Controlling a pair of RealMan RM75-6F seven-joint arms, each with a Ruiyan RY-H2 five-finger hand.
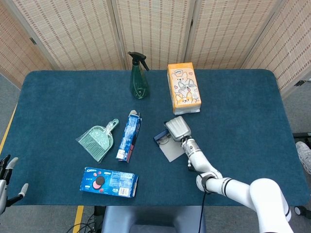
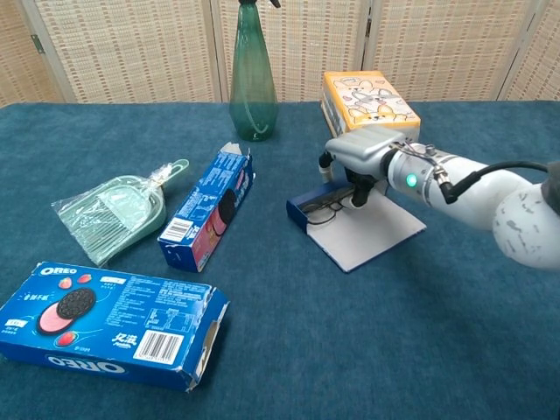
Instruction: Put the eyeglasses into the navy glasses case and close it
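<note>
The navy glasses case (image 1: 159,136) (image 2: 304,213) lies open mid-table, its pale lid (image 1: 171,151) (image 2: 369,231) flat toward me. The eyeglasses (image 1: 163,140) (image 2: 321,208) lie in the navy tray. My right hand (image 1: 176,129) (image 2: 362,152) hovers over the case's right end, and its dark fingers (image 2: 338,187) curl down onto the glasses and tray. Whether they pinch the frame is hidden under the palm. My left hand (image 1: 7,177) rests off the table's near left corner with its fingers apart, holding nothing.
A blue biscuit carton (image 1: 129,136) (image 2: 208,210) lies just left of the case. An orange tissue box (image 1: 183,88) (image 2: 368,101) and a green spray bottle (image 1: 138,76) (image 2: 253,74) stand behind. A green dustpan set (image 1: 98,139) (image 2: 115,211) and an Oreo box (image 1: 110,182) (image 2: 105,325) lie near left.
</note>
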